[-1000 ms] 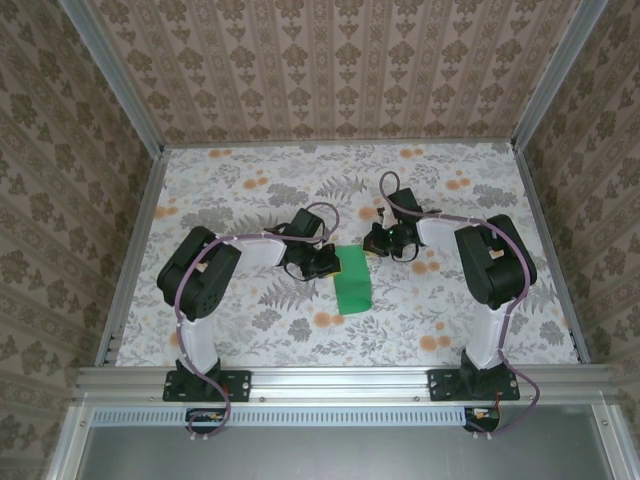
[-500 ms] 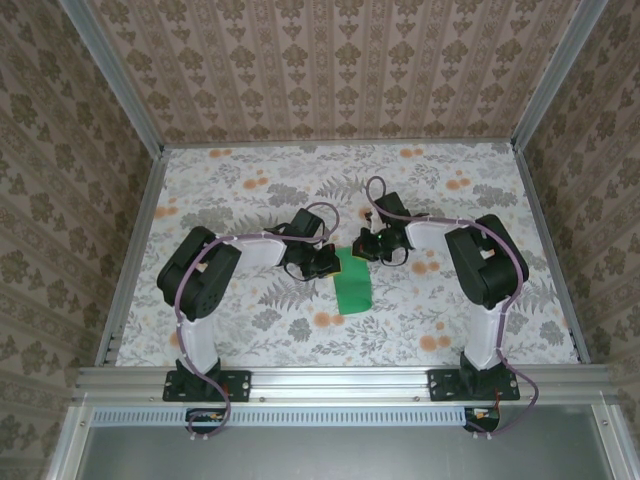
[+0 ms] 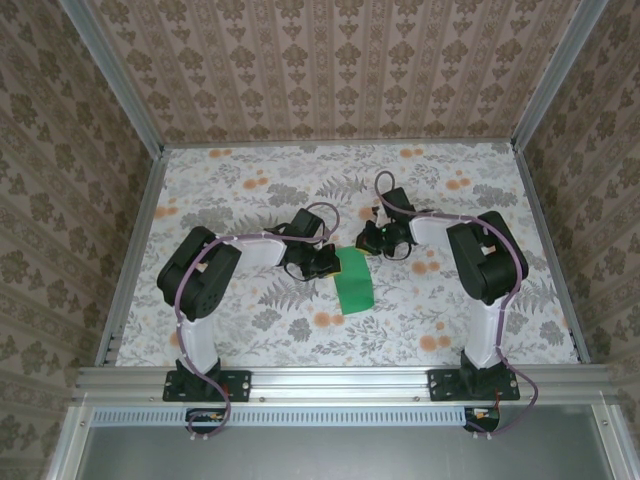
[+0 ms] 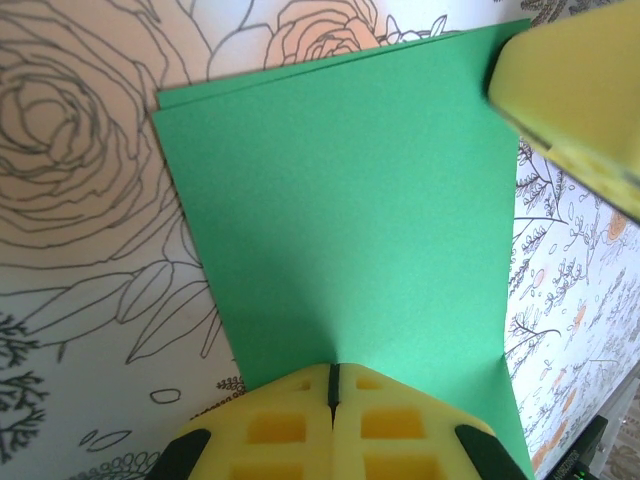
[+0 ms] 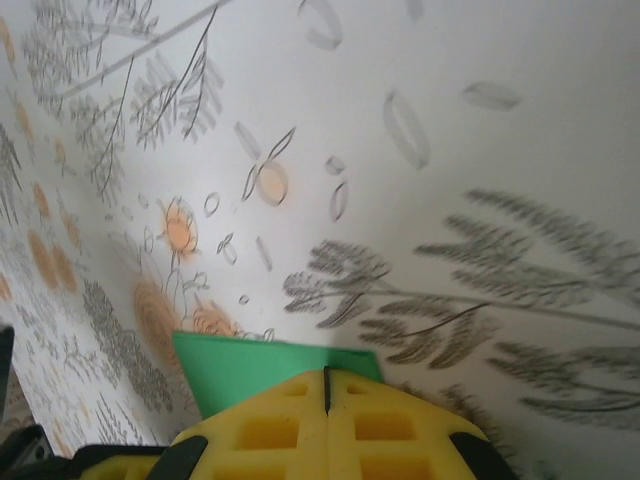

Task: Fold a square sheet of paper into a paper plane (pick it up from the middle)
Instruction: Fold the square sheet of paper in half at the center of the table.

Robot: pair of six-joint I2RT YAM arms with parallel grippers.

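Observation:
The square sheet of paper (image 3: pixel 353 285) is bright green and lies flat at the table's middle, folded into a narrow rectangle with two layers showing at one edge (image 4: pixel 350 220). No paper plane shape is in view. My left gripper (image 3: pixel 328 262) is shut, its yellow fingertips resting on the sheet's left edge (image 4: pixel 333 368). My right gripper (image 3: pixel 368 243) is shut too, with its tips down at the sheet's far corner (image 5: pixel 326 372); the green corner (image 5: pixel 240 365) pokes out beside them. One of its yellow fingers (image 4: pixel 580 90) shows in the left wrist view.
The table (image 3: pixel 250 190) carries a floral and fern print. Patterned walls and aluminium rails (image 3: pixel 135 260) close it in on three sides. Both arm bases stand at the near edge.
My right gripper has swung left from beside the sheet onto its far corner, then eased back slightly. The left gripper and the sheet have stayed put.

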